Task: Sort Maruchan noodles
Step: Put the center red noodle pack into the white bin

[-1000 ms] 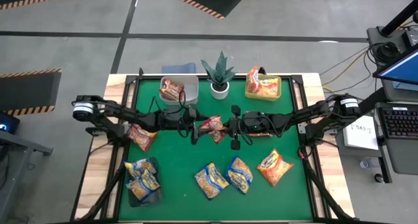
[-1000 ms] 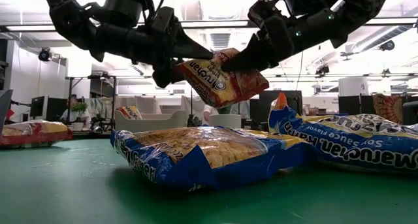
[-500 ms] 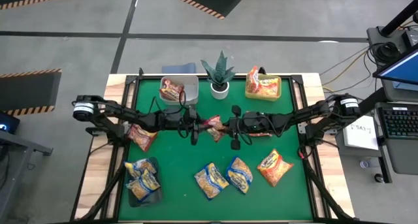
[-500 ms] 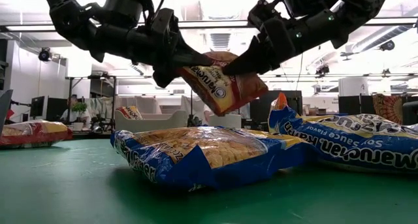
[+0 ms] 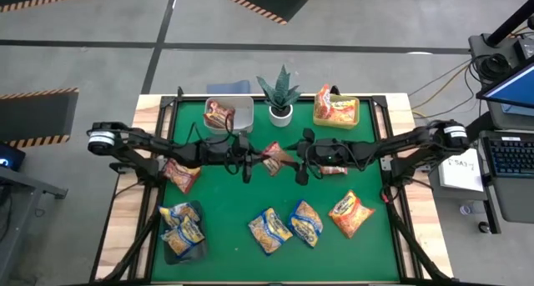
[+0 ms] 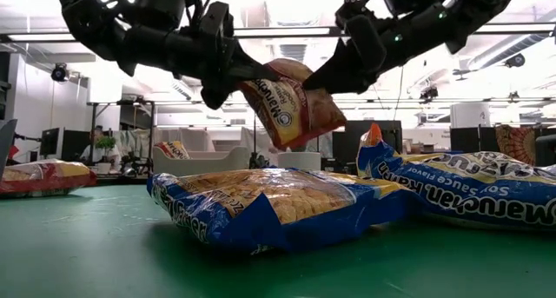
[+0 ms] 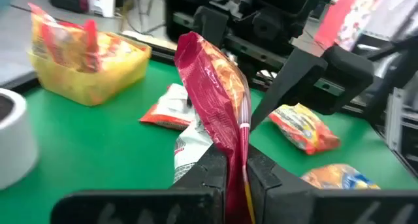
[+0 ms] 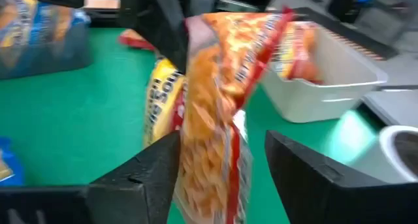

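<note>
- At the middle of the green table point(image 5: 217, 228), the left gripper point(image 5: 254, 155) clenches the edge of a red-orange noodle packet point(image 5: 274, 157), which hangs in the air above the mat.
- From the left wrist camera, the left gripper point(image 7: 236, 168) pinches the packet point(image 7: 219, 113) tight between its two dark fingers.
- The right gripper point(image 5: 299, 158) sits just at the packet's 3 o'clock side, fingers spread apart and released; in the right wrist view the right gripper point(image 8: 222, 160) has the packet point(image 8: 219, 113) hanging between its open fingers.
- In the low view the packet point(image 6: 291, 102) dangles between the two arms, clear of the blue-yellow packets point(image 6: 278, 207) lying on the mat.
- A grey bin point(image 5: 244, 122) at 11 o'clock of the table holds a red packet point(image 5: 219, 115); a yellow bin point(image 5: 321, 117) at 1 o'clock holds orange-red packets point(image 5: 339, 107).
- A potted plant point(image 5: 279, 92) stands between the two bins.
- Yellow-blue packets fill a dark tray point(image 5: 193, 246) at 7 o'clock; two more packets point(image 5: 269, 229) lie at 6 o'clock, and an orange packet point(image 5: 350, 213) at 5 o'clock.
</note>
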You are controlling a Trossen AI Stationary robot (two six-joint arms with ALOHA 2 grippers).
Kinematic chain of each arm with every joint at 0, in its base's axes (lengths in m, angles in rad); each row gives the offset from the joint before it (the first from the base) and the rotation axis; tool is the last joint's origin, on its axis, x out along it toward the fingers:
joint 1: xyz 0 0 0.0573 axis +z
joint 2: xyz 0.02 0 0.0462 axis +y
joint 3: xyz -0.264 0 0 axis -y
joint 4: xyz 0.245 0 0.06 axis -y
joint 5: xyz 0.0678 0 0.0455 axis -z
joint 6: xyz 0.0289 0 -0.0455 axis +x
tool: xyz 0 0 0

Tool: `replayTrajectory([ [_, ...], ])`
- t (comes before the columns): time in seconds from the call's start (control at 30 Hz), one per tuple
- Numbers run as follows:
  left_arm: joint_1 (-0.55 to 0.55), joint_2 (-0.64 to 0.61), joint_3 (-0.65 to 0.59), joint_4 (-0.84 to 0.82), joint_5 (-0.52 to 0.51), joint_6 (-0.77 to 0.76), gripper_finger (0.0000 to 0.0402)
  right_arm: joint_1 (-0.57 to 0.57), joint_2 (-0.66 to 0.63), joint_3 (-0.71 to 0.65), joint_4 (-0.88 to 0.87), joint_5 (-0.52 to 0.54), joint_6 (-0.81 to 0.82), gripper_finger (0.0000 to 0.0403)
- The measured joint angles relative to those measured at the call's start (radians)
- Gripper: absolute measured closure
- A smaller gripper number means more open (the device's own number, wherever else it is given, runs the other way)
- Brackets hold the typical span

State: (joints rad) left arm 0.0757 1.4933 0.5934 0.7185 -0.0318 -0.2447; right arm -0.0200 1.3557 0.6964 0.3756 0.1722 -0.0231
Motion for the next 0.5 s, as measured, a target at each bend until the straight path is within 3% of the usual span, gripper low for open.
replayTrajectory([
  [0.2, 0.001, -0.114, 0.02, -0.225, -0.17, 0.036, 0.0401, 0.0, -0.131, 0.0, -0.152, 0.107, 0.033, 0.0172],
  [0.5, 0.046, -0.288, 0.254, -0.975, -0.633, 0.028, 0.0401, 0.0, -0.264, 0.0, -0.222, 0.129, 0.03, 0.0174],
])
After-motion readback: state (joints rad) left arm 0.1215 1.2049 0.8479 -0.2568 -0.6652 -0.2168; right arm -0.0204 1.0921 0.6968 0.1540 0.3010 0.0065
